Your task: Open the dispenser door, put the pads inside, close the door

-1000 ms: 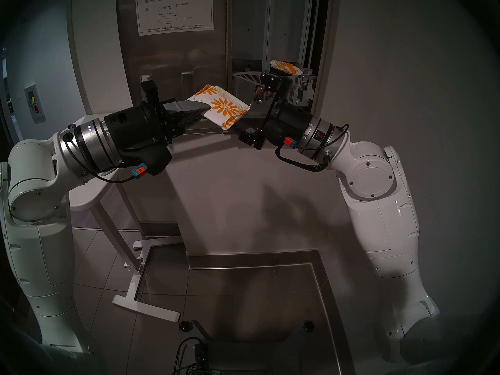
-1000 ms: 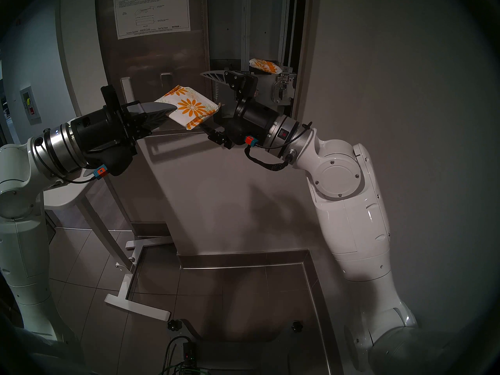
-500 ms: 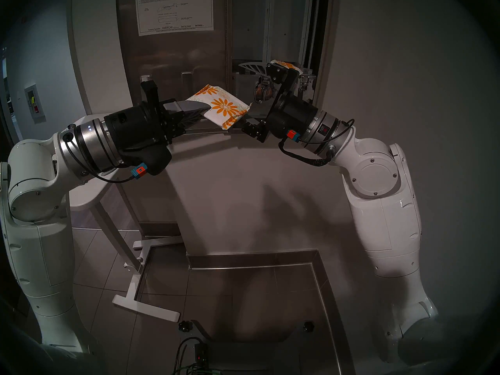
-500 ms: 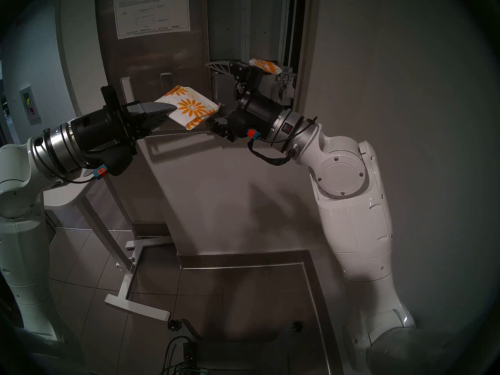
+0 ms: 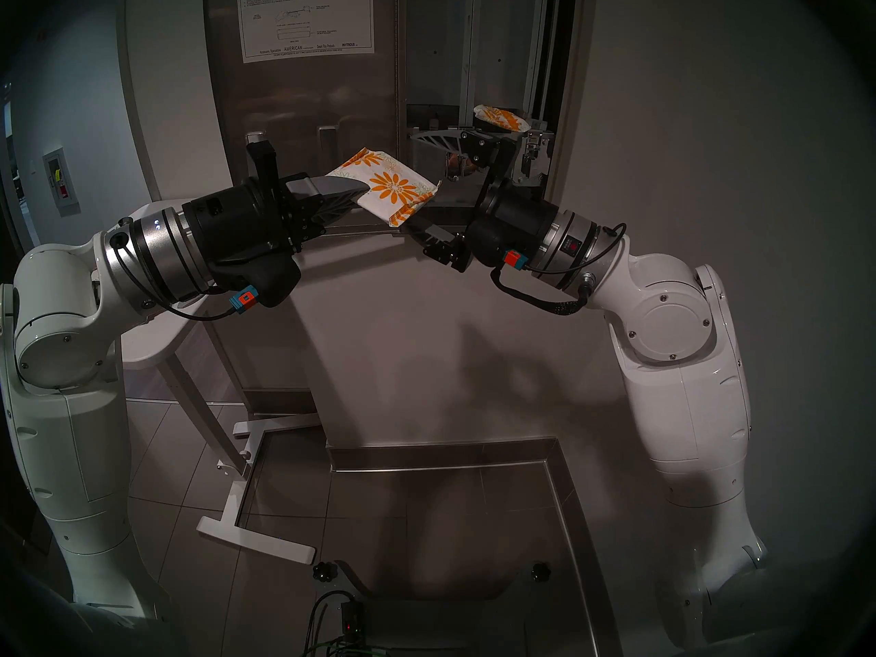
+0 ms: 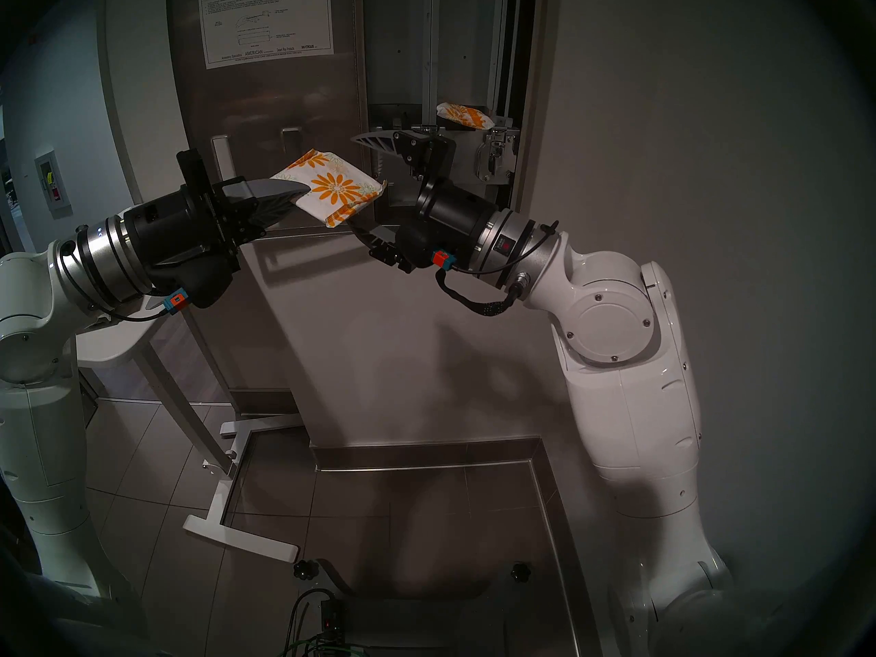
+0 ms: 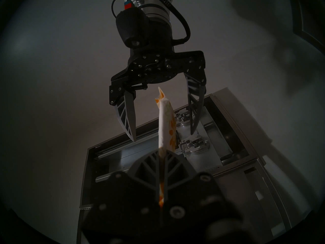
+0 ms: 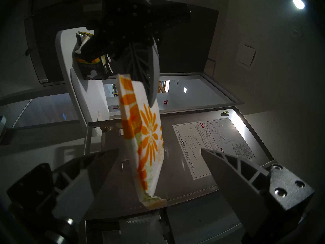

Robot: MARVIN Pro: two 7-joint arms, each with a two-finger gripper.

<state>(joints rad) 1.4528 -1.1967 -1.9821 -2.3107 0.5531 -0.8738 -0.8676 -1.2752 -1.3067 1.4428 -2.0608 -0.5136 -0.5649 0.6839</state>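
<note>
Left gripper (image 5: 353,197) is clamped on 1 daisy pad (image 5: 388,186), offering it edge-on so the right gripper (image 7: 162,134), fingers spread wide, can grab it.

Open dispenser (image 5: 479,49) shaft — right claw (image 5: 426,182) and held pad (image 5: 388,189) at its mouth.

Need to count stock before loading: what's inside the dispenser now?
One daisy-print pad lies inside the open dispenser, above the chrome latches. The right gripper hides part of the lower compartment, so more there can't be ruled out.
</note>
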